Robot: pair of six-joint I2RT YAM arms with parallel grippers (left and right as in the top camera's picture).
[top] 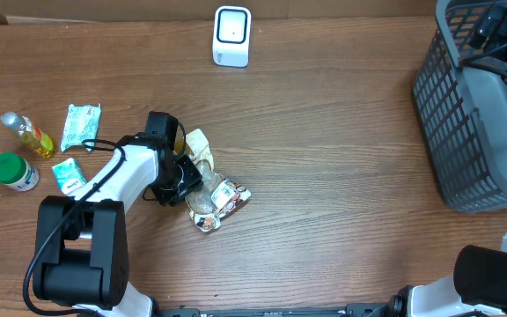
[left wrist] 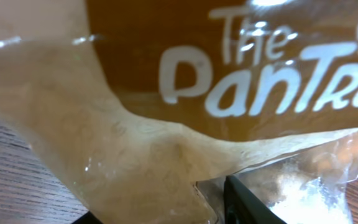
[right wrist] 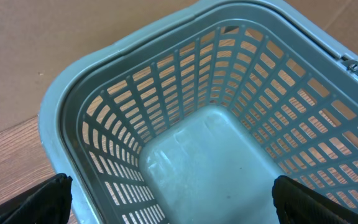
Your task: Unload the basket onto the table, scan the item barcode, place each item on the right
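A: What did we have for a surface and a room?
B: We saw a brown wooden table [top: 341,185] with a plain cardboard-coloured wall [top: 104,9] behind its far edge. A white scanner [top: 231,36] stood at that edge near the middle, and a grey mesh basket [top: 465,114] sat at the right. At the left we noted a small bottle of yellow liquid [top: 28,134], a green-lidded jar [top: 13,171], a green and white packet [top: 81,126] and a small carton [top: 69,176].
A: And the item?
B: The snack bag [top: 223,196], clear film with a printed label, lay on the table left of centre, well apart from the scanner. The left end effector [top: 186,179] was down at the bag's left end, touching it.
A: Did it have hold of it?
B: We could not tell. Overhead, the wrist's body hid the jaws. The left wrist view was filled with the bag's film and white lettering, and only one dark finger [left wrist: 247,202] showed at the bottom, right against the plastic.
A: And the other arm?
B: The right end effector [right wrist: 173,193] hung above the basket, jaws spread wide with nothing between them. Both its wrist view and the overhead view showed us the basket's smooth floor; only the overhead view showed the scanner and the small goods at the left
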